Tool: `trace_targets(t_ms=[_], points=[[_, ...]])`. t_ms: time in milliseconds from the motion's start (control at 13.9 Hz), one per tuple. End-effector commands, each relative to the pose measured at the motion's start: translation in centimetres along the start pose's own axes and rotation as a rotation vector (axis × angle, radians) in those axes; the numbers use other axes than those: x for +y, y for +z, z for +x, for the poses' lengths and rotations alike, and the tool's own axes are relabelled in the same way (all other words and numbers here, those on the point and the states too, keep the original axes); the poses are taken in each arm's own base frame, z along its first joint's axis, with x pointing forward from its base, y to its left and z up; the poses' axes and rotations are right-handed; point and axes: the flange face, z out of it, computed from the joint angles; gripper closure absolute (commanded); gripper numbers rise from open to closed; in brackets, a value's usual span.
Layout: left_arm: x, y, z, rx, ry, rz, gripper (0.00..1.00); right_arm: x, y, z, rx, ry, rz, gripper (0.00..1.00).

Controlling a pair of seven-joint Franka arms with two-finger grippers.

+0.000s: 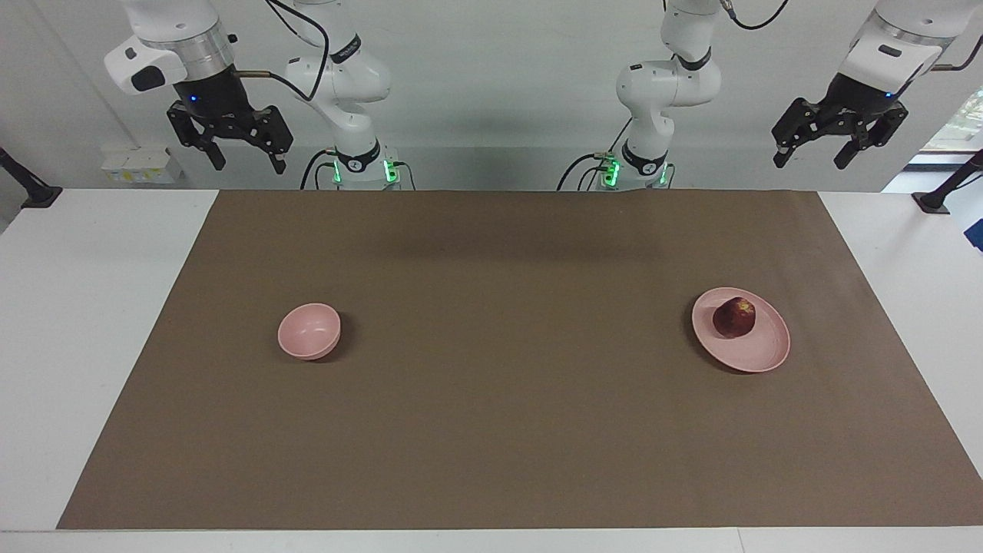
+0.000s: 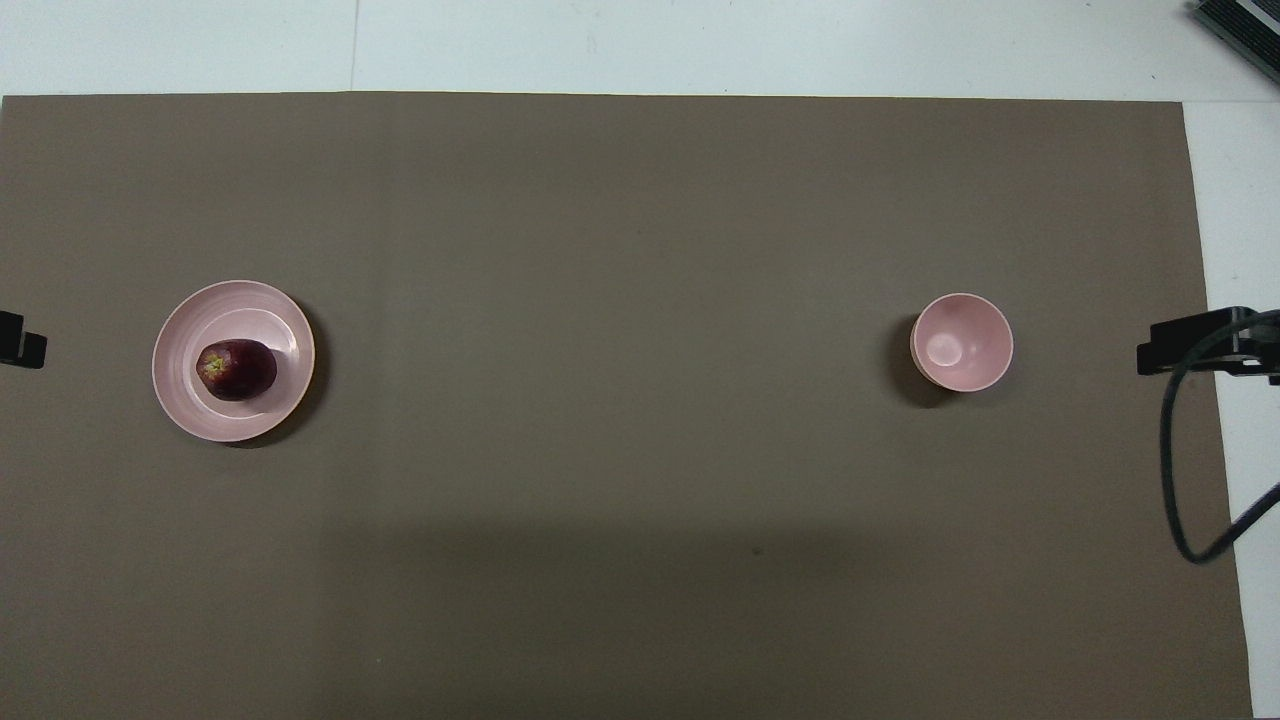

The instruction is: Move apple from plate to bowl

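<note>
Brown mat (image 1: 491,384), one, fills centre frame of the facing view. One flat pale pink round plate (image 1: 756,355) sits at its right; one small pale pink bowl (image 1: 309,331) at its left, well apart. One dark red apple (image 1: 734,317) rests on the plate.

Two grippers, both raised, jaws spread, holding nothing: left gripper (image 1: 816,157) upper right, right gripper (image 1: 247,163) upper left.

You should lower the left gripper straight over the apple and close across its widest part.

Overhead, both arms are cut off by the edges; only a hand (image 2: 22,338) tip and mount show.
</note>
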Motion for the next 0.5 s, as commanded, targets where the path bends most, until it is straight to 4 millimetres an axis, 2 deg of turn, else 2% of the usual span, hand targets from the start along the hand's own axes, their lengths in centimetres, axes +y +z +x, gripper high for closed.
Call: trace_targets(t_ms=[0,288,432], points=[[0.0,0.0,-0.8,0.005,-0.001,0.015,0.0,0.3,-0.2,0.2,-0.003,-0.003,0.021,0.0],[0.3,0.1,-0.9,0.004,0.002,0.014,0.0,0.3,-0.2,0.2,-0.001,-0.003,0.019,0.0],[1.2,0.1,-0.8,0.002,0.016,0.015,0.0,0.3,-0.2,0.2,-0.003,-0.003,0.021,0.0]])
